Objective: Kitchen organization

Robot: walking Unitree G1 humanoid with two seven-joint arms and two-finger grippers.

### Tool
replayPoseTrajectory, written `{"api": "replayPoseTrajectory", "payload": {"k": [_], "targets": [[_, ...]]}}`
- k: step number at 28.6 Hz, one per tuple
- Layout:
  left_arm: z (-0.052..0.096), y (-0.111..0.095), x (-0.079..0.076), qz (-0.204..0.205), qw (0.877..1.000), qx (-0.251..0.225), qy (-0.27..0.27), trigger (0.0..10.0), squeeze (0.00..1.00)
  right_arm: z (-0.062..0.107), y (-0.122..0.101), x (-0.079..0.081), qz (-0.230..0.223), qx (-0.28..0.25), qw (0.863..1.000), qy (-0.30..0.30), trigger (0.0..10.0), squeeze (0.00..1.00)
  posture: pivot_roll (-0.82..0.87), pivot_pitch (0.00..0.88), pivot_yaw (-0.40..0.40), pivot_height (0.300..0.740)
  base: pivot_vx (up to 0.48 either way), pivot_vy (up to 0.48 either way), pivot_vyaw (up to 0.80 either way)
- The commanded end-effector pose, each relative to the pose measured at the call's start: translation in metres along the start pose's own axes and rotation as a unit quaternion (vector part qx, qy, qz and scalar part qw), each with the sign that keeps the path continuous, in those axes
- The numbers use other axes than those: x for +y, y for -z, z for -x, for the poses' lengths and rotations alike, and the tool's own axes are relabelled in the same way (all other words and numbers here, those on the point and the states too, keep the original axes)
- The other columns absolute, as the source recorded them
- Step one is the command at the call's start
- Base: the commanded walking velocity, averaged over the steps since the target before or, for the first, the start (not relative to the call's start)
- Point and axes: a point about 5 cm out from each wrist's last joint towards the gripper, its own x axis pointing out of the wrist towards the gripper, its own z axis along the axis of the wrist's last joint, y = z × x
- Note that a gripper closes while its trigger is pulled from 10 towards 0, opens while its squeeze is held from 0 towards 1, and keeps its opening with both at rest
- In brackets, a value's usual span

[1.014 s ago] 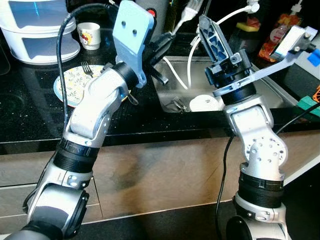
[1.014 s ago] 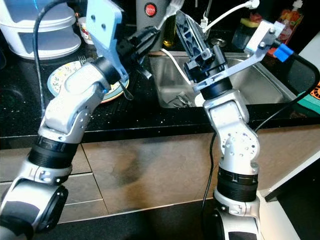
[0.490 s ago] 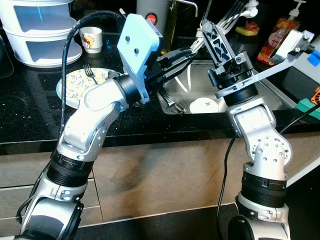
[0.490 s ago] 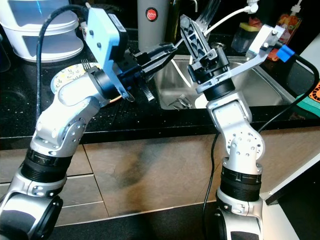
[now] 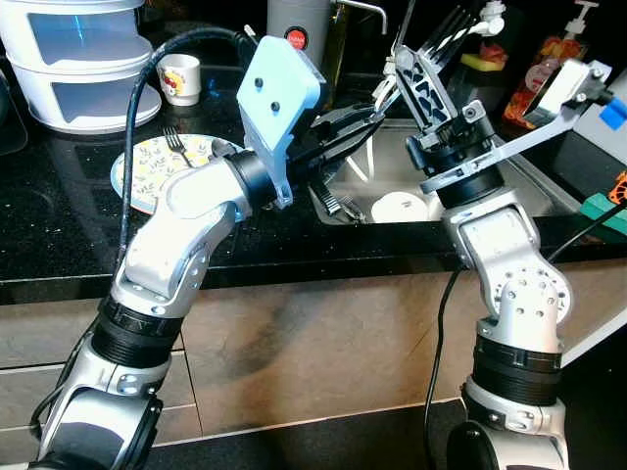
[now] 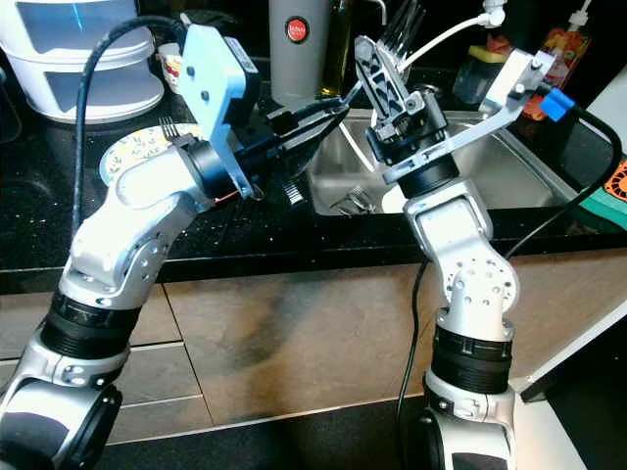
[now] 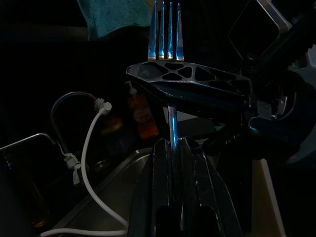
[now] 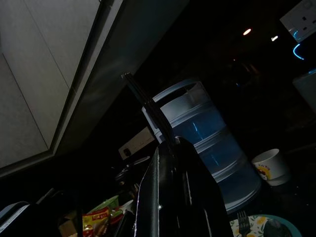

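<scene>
While both arms meet above sink (image 5: 534, 186), we judge fork handoff underway: right end effector (image 5: 423, 51) pinches fork (image 7: 167, 29); left end effector (image 5: 364, 119) pressed on its handle. Next: one releases, fork goes to desk (image 5: 59, 211).

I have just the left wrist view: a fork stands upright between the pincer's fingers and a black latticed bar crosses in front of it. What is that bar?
Observer: A finger of the right pincer, which meets the left pincer above the sink.
Operator: Does the right one grip it too?
Observer: It seems so. In its wrist view the fork runs out from between its closed fingers.
Operator: Anything below them?
Observer: A white dish lies in the sink.
</scene>
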Motion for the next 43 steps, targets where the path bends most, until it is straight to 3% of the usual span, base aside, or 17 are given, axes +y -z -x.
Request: {"api": "replayPoseTrajectory", "payload": {"k": [1, 2, 3, 4, 5, 6, 8, 9, 20, 21, 23, 24, 29, 30, 39, 42, 43], "targets": [[0.000, -0.002, 0.002, -0.002, 1.000, -0.003, -0.007, 10.0, 0.00, 0.004, -0.010, -0.006, 0.006, -0.020, 1.000, 0.018, 0.0, 0.00, 0.09, 0.000, -0.076, 0.740, 0.000, 0.000, 0.00], [0.000, -0.002, 0.002, -0.001, 1.000, -0.002, -0.008, 6.7, 0.00, 0.004, -0.009, -0.006, 0.006, -0.019, 1.000, 0.019, 0.0, 0.00, 0.09, 0.000, -0.076, 0.740, 0.000, 0.000, 0.00], [0.000, -0.002, 0.003, 0.000, 1.000, -0.001, -0.009, 6.7, 0.00, 0.004, -0.009, -0.006, 0.006, -0.019, 1.000, 0.019, 0.0, 0.00, 0.09, 0.000, -0.076, 0.740, 0.000, 0.000, 0.00], [0.000, -0.002, 0.003, 0.001, 1.000, -0.001, -0.012, 0.0, 0.00, 0.004, -0.009, -0.008, 0.008, -0.017, 1.000, 0.023, 5.8, 0.00, 0.09, 0.000, -0.076, 0.740, 0.000, 0.000, 0.00], [0.000, -0.002, 0.004, 0.002, 1.000, -0.002, -0.014, 0.0, 0.00, 0.004, -0.009, -0.008, 0.010, -0.015, 0.999, 0.026, 5.8, 0.00, 0.09, 0.000, -0.076, 0.740, 0.000, 0.000, 0.00], [-0.001, -0.002, 0.005, 0.003, 1.000, 0.000, -0.021, 0.0, 0.00, 0.004, -0.009, -0.009, 0.011, -0.015, 0.999, 0.029, 10.0, 0.00, 0.08, 0.000, -0.076, 0.740, 0.000, 0.000, 0.00], [-0.001, -0.001, 0.007, 0.006, 1.000, 0.002, -0.028, 0.0, 0.00, 0.004, -0.009, -0.010, 0.012, -0.015, 0.999, 0.032, 10.0, 0.00, 0.08, 0.000, -0.076, 0.740, 0.000, 0.000, 0.00], [-0.001, 0.000, 0.010, 0.005, 0.999, 0.006, -0.040, 10.0, 0.00, 0.004, -0.009, -0.012, 0.015, -0.016, 0.999, 0.036, 10.0, 0.00, 0.08, 0.000, -0.076, 0.740, 0.000, 0.000, 0.00], [0.004, 0.003, 0.023, 0.018, 0.996, 0.014, -0.083, 10.0, 0.00, 0.004, -0.012, -0.017, 0.025, -0.021, 0.998, 0.051, 10.0, 0.00, 0.09, 0.000, -0.077, 0.740, 0.000, 0.000, 0.00], [0.005, 0.008, 0.025, 0.012, 0.994, 0.031, -0.104, 10.0, 0.35, 0.005, -0.013, -0.017, 0.027, -0.022, 0.998, 0.052, 10.0, 0.00, 0.09, 0.001, -0.078, 0.740, 0.000, 0.000, 0.00], [0.004, 0.010, 0.027, 0.007, 0.992, 0.040, -0.119, 10.0, 0.35, 0.005, -0.013, -0.017, 0.028, -0.022, 0.998, 0.052, 10.0, 0.00, 0.09, 0.001, -0.078, 0.740, 0.000, 0.000, 0.00], [0.004, 0.011, 0.027, 0.005, 0.992, 0.042, -0.120, 10.0, 1.00, 0.005, -0.013, -0.017, 0.029, -0.023, 0.998, 0.052, 10.0, 0.00, 0.09, 0.001, -0.078, 0.740, 0.000, 0.000, 0.00], [0.003, 0.013, 0.031, 0.004, 0.989, 0.051, -0.141, 10.0, 1.00, 0.005, -0.013, -0.017, 0.029, -0.023, 0.998, 0.052, 10.0, 0.00, 0.09, 0.001, -0.078, 0.740, 0.000, 0.000, 0.00], [0.004, 0.014, 0.036, 0.018, 0.987, 0.055, -0.151, 10.0, 0.00, 0.005, -0.013, -0.017, 0.030, -0.022, 0.998, 0.052, 10.0, 0.00, 0.09, 0.000, -0.077, 0.740, 0.000, 0.000, 0.00], [0.011, 0.020, 0.051, 0.033, 0.978, 0.073, -0.195, 10.0, 0.00, 0.009, -0.013, -0.041, 0.088, -0.016, 0.989, 0.114, 10.0, 0.00, 0.09, 0.000, -0.077, 0.740, 0.000, 0.000, 0.00], [0.013, 0.022, 0.052, 0.039, 0.976, 0.075, -0.203, 10.0, 0.00, 0.014, 0.002, -0.105, 0.253, 0.028, 0.926, 0.279, 10.0, 0.00, 0.10, 0.003, -0.076, 0.740, 0.000, 0.000, 0.00], [0.013, 0.022, 0.052, 0.038, 0.976, 0.075, -0.202, 10.0, 0.00, 0.015, 0.006, -0.114, 0.266, 0.037, 0.918, 0.293, 10.0, 0.00, 0.11, 0.004, -0.078, 0.740, 0.000, 0.000, 0.00]]}}
